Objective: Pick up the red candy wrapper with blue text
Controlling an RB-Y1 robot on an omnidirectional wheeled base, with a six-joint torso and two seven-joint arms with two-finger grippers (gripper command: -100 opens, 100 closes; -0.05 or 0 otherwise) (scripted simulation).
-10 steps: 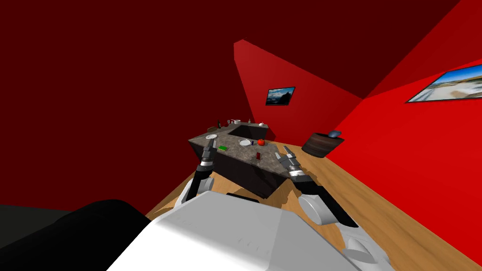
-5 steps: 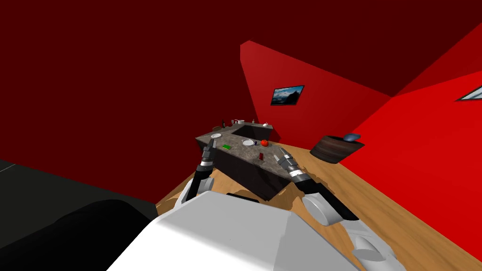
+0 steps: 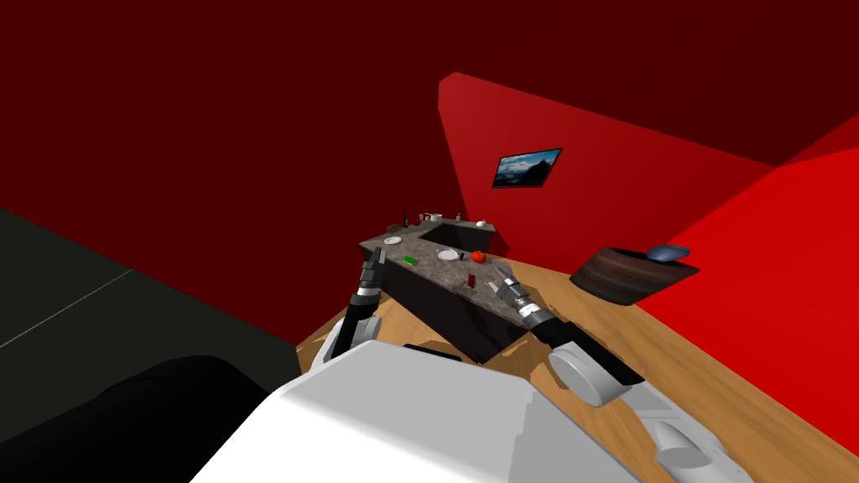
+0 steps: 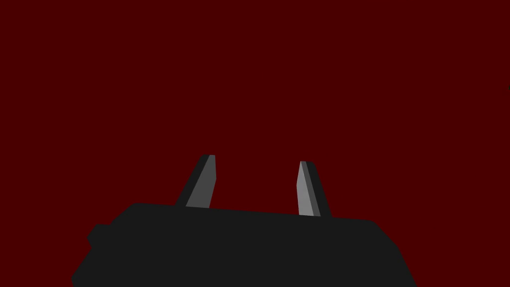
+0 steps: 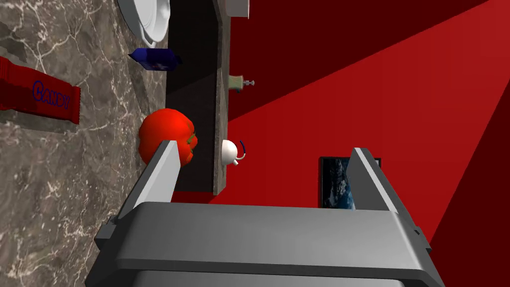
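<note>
Right hand (image 5: 265,147) released, fingers spread with nothing between them, hovering at the table (image 5: 74,189); red candy wrapper (image 5: 37,94) with blue "CANDY" text stands upright on the grey marbled top near that hand, not touching it. Past the wrapper I see a red round fruit (image 5: 159,127), then a blue wrapper (image 5: 154,60) and a white plate (image 5: 147,20) further on. Left hand (image 4: 256,159) also released, raised by the table's other end, well apart from the candy wrapper.
</note>
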